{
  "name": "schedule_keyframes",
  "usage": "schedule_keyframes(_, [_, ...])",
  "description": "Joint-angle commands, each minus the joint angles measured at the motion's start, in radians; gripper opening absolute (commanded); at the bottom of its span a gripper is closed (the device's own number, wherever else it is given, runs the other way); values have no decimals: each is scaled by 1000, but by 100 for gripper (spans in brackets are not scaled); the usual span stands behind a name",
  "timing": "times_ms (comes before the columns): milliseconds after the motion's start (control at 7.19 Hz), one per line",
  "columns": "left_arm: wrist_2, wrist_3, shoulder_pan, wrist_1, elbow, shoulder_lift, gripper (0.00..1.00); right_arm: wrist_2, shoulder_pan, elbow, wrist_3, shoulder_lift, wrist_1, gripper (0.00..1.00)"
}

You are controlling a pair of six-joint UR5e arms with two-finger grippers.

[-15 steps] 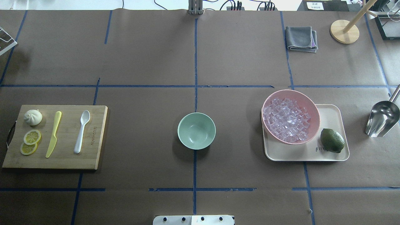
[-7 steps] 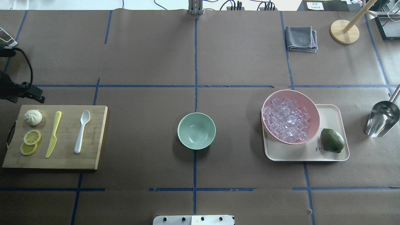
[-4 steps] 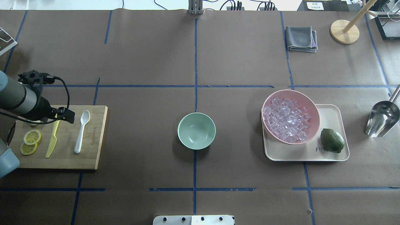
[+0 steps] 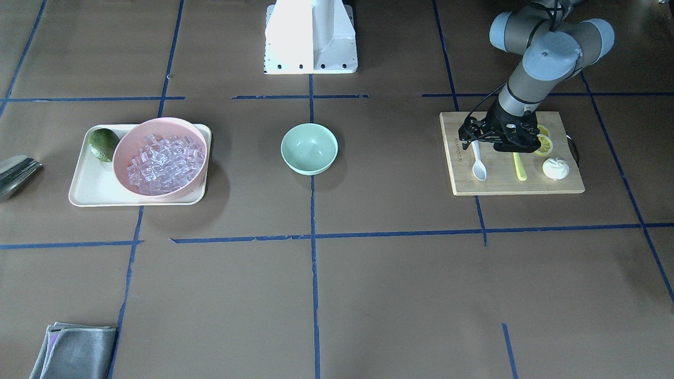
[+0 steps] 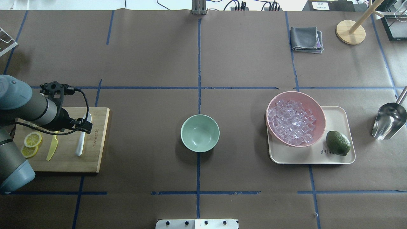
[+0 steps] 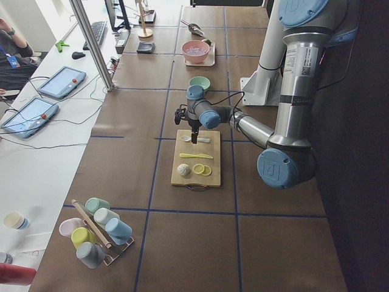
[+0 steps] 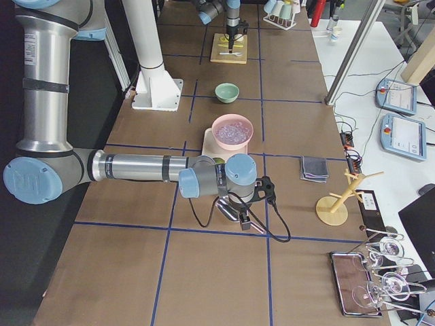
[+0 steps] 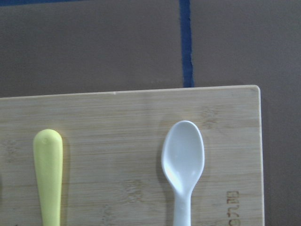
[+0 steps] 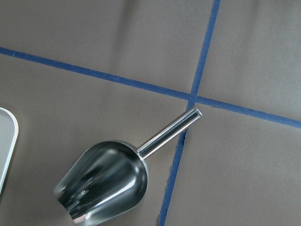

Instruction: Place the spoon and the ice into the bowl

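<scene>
The white spoon [image 5: 80,143] lies on the wooden cutting board [image 5: 92,159], scoop pointing away from the robot; the left wrist view shows its scoop [image 8: 183,157]. My left gripper [image 4: 489,141] hangs over the board just above the spoon [image 4: 478,166]; its fingers do not show, so I cannot tell if it is open. The mint-green bowl [image 5: 200,133] stands empty at the table's middle. Clear ice cubes [image 5: 291,122] fill the pink bowl [image 5: 319,106]. My right gripper [image 7: 239,216] shows only in the exterior right view, over a metal scoop [image 9: 106,183]; its state is unclear.
A yellow-green knife [image 5: 51,149], lemon slices [image 5: 31,140] and a white bun [image 4: 555,168] share the board. The pink bowl and a lime [image 5: 338,142] sit on a cream tray [image 5: 337,114]. The metal scoop [image 5: 389,121] lies at the far right. A grey cloth [image 5: 306,39] and wooden stand [image 5: 350,31] lie behind.
My left arm has come in from the left edge and moved right over the cutting board, ending above the spoon. The objects on the table have not moved.
</scene>
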State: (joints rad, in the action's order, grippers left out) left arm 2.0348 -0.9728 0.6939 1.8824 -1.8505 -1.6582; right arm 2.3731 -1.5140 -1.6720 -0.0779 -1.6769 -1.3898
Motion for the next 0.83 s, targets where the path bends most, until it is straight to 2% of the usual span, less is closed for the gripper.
schedule_keyframes(0, [-1,-3,-22,-3,11,-5,89,0,0,0,0,0,0,100])
schedule_keyframes(417, [-1,6,-22,-3,28,-5,86,0,0,0,0,-1,0,100])
schedule_keyframes(556, [1,6,-22,-3,28,-5,75,0,-2,0,0,-1,-2,100])
schedule_keyframes(695, [1,6,-22,-5,28,-5,58,0,0,0,1,-1,-2,100])
